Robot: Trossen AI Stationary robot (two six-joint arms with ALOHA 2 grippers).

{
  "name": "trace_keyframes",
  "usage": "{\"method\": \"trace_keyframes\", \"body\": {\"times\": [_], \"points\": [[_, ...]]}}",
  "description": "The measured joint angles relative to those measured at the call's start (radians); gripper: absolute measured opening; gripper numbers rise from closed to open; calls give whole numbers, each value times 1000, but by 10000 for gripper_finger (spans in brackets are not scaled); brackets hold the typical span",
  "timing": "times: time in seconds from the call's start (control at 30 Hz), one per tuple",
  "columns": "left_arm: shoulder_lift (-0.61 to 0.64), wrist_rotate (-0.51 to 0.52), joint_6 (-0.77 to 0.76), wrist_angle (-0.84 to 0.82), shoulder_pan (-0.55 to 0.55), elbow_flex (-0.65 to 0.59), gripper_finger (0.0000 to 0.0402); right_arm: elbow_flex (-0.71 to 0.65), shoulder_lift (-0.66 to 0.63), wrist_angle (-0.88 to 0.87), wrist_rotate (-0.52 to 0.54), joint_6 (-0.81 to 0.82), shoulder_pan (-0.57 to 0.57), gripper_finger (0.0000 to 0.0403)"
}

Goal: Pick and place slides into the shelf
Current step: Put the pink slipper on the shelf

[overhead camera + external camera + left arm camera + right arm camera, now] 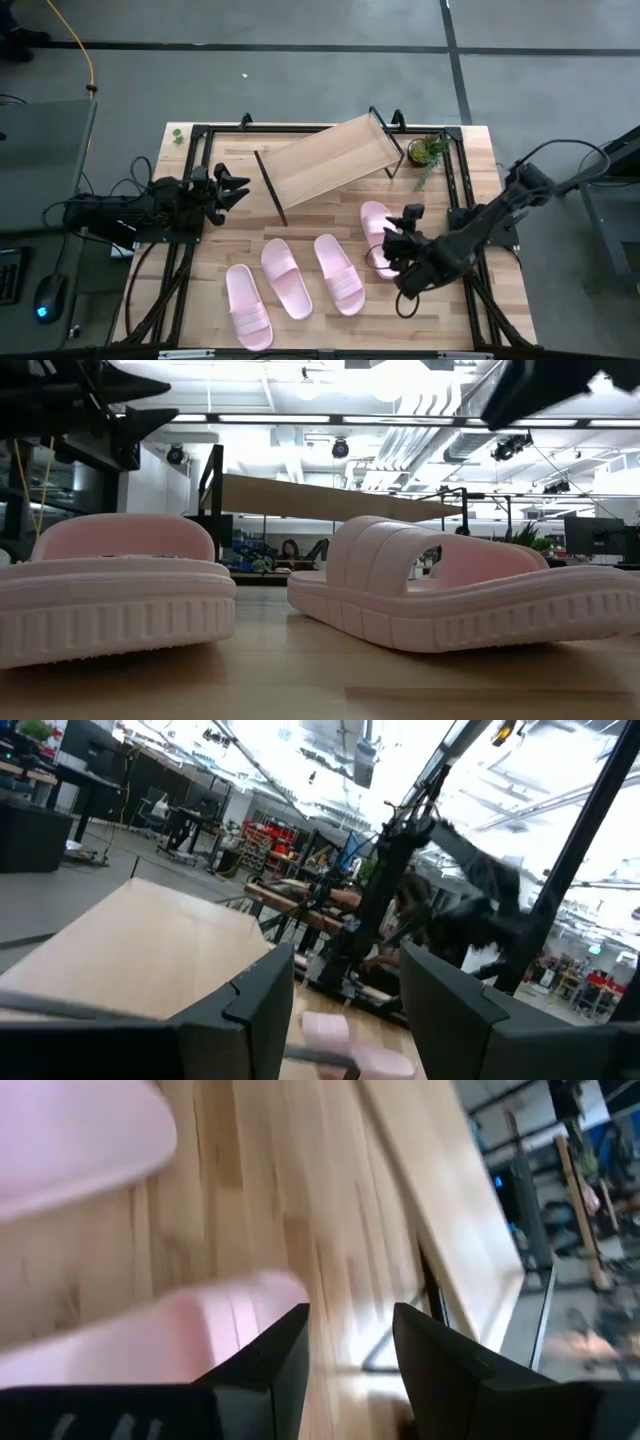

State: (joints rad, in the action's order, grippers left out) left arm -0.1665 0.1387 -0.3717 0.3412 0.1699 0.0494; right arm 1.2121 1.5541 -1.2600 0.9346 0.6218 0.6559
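My right gripper – fingers open – sits over the rightmost slide, long axis toward the shelf at the tabletop's far edge – left arm much farther.

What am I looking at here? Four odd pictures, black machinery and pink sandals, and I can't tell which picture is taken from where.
These are two robot arms at a wooden table. One picture looks straight down, one sits at tabletop height, and two come from cameras on the arms' wrists. Four pink slides lie on the table; the tilted light-wood shelf stands behind them with nothing on it. The left claw waits open beside the shelf, holding nothing. The right claw is open over the rightmost slide, not gripping it.
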Motion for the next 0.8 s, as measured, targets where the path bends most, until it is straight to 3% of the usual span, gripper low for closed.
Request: {"method": "trace_keyframes", "body": {"times": [0.33, 0.8], "points": [[0, -17, 0, 0, 0, 16, 166, -1, 155, -53, -62, 97, 0, 136], [0, 23, 11, 16, 0, 17, 166, -1, 256, 3, -148, 264, 20, 136]]}}
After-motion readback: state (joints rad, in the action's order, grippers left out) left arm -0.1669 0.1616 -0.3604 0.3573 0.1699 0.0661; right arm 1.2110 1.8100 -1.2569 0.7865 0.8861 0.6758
